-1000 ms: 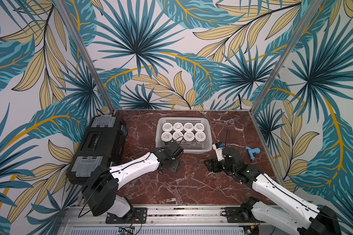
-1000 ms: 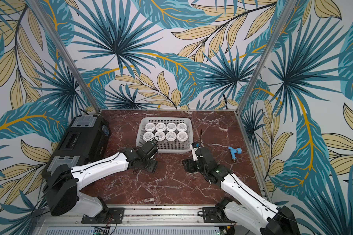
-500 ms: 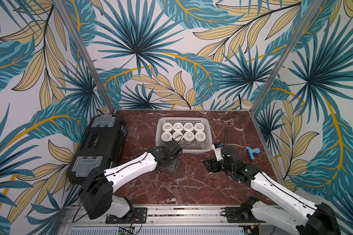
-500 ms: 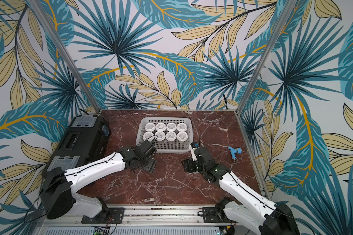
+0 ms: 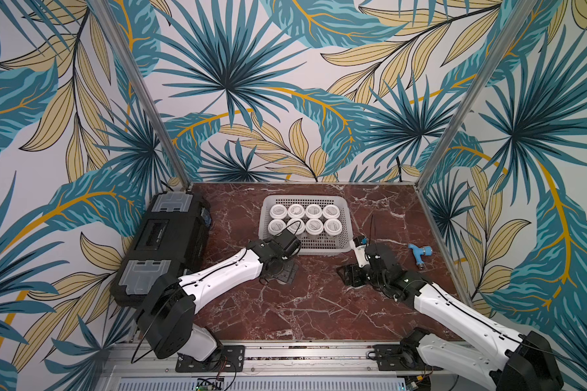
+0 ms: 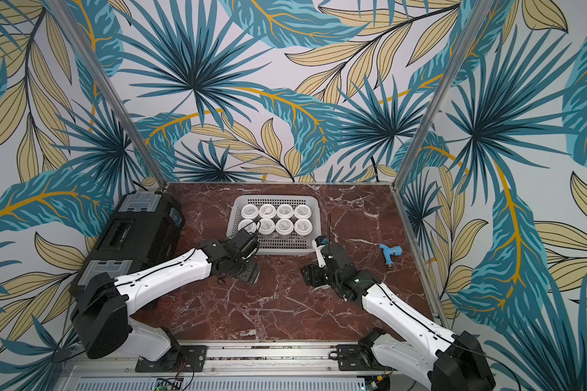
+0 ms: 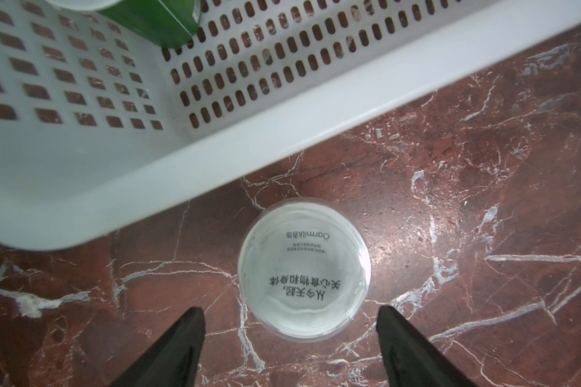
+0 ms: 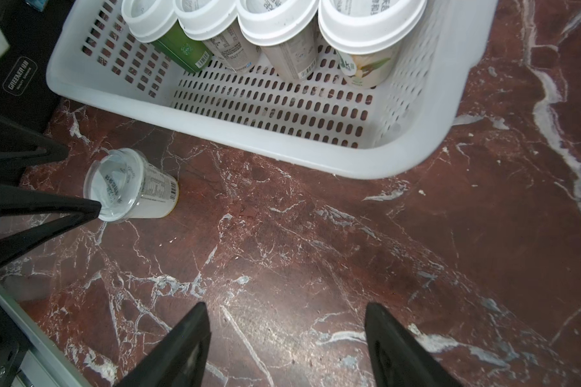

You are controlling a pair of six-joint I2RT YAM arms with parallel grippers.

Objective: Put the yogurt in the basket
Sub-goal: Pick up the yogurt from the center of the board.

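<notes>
Twin high overviews, downward wrist close-ups sharing basket

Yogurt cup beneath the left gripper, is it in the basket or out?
Out. The yogurt cup stands on the marble table, just outside the basket.

Light fell bright and even from above; my arms cast only soft shadows on the counter. A pale sheen lay on the marble before my right jaws. In my left wrist view the basket blurred toward one side, the yogurt lid's print read sharp.
</notes>
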